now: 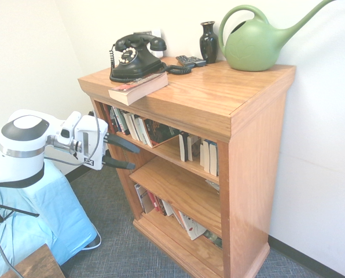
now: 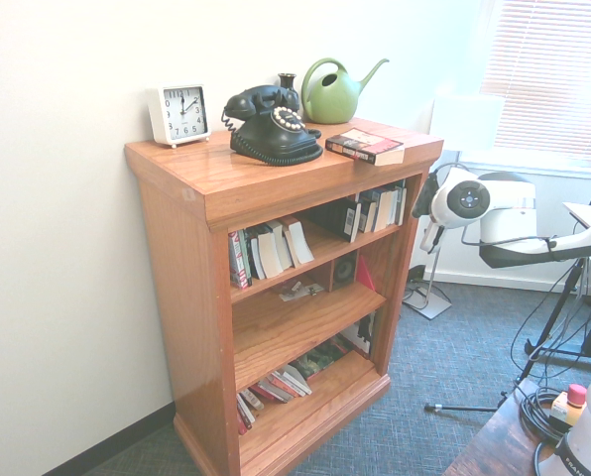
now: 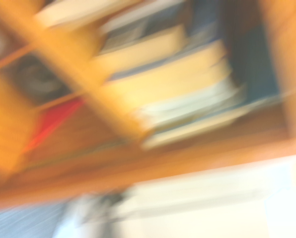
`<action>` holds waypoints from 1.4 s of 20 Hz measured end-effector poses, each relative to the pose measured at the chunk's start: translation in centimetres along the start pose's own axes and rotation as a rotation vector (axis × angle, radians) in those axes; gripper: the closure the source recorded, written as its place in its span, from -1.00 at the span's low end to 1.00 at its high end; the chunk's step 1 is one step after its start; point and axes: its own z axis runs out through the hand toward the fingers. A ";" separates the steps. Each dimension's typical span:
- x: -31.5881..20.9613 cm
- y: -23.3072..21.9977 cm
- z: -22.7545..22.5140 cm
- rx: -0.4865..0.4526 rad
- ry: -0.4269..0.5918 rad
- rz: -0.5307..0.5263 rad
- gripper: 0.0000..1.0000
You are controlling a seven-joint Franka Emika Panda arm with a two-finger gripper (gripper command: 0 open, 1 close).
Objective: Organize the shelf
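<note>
The shelf (image 1: 219,87) is a honey-coloured oak bookcase with a thick top board and three tiers, also visible in the second exterior view (image 2: 216,188). Books (image 1: 132,124) stand and lean unevenly on the top tier, and others (image 1: 187,223) lie tumbled on the bottom tier. A red-edged book (image 1: 139,88) lies flat on the top board's front corner (image 2: 365,146). My gripper (image 1: 136,158) hovers open and empty just in front of the top tier's left end, fingers pointing at the books. The wrist view is a blur of book edges (image 3: 163,74) and shelf wood.
On the top board stand a black rotary phone (image 1: 135,55), a dark vase (image 1: 208,40), a remote (image 1: 190,60), a green watering can (image 1: 256,40) and a white clock (image 2: 179,114). A blue-covered block (image 1: 51,214) sits below the arm. Grey carpet lies in front.
</note>
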 end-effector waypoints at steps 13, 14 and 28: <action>4.2 -0.9 -4.8 0.045 0.488 -0.155 -1.00; 4.4 -1.3 -5.3 0.076 0.499 -0.163 -1.00; 7.7 -1.5 -3.4 0.255 0.553 -0.251 -1.00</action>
